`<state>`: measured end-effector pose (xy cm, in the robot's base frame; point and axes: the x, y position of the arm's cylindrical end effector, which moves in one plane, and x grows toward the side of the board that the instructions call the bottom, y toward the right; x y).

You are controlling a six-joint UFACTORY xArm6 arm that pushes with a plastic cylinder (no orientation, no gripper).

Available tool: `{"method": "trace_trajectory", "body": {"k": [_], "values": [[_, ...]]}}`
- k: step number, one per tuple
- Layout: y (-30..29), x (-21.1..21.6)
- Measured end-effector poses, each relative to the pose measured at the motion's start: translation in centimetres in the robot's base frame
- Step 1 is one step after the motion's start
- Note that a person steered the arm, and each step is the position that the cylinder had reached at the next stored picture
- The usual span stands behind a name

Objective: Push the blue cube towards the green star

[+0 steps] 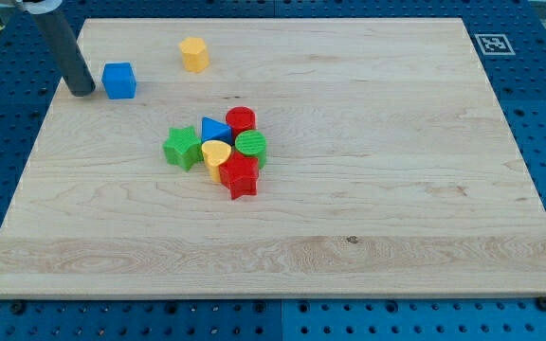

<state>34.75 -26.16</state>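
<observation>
The blue cube [118, 80] sits near the board's upper left. My tip [82, 92] rests on the board just left of the cube, a small gap between them. The green star [183, 147] lies below and to the right of the cube, at the left edge of a cluster of blocks.
The cluster right of the green star holds a blue triangle [214, 129], a red cylinder [241, 119], a green cylinder [251, 145], a yellow heart [216, 156] and a red star [241, 175]. A yellow hexagon [194, 54] stands right of the blue cube. The wooden board [368, 218] lies on a blue pegboard.
</observation>
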Motion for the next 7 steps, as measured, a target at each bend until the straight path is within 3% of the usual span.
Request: {"method": "trace_trajectory", "body": {"k": [6,7], "values": [[6.2,-3.8],[8.7,-2.2]]}}
